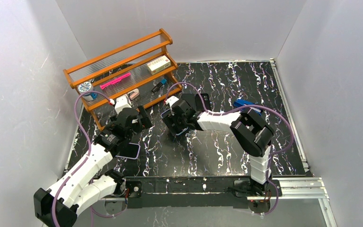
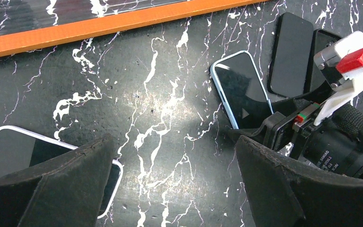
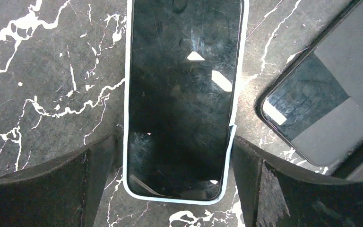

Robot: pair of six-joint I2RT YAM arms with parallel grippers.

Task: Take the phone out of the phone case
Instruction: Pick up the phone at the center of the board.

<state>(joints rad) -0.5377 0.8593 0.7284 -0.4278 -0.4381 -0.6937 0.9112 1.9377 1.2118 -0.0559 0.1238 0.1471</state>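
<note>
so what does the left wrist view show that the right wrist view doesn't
Only left wrist: the orange shelf rail, another white-cased phone by the open left claw, and the right arm's wrist. Only right wrist: the right claw straddling the middle cased phone's lower end; it isn't gripping. Both: that phone, the dark phone beside it, the marble table.

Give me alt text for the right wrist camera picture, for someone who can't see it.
A white-cased phone lies screen up on the black marbled table, between the open fingers of the right gripper. A second phone, dark and at an angle, lies at the right edge.
</note>
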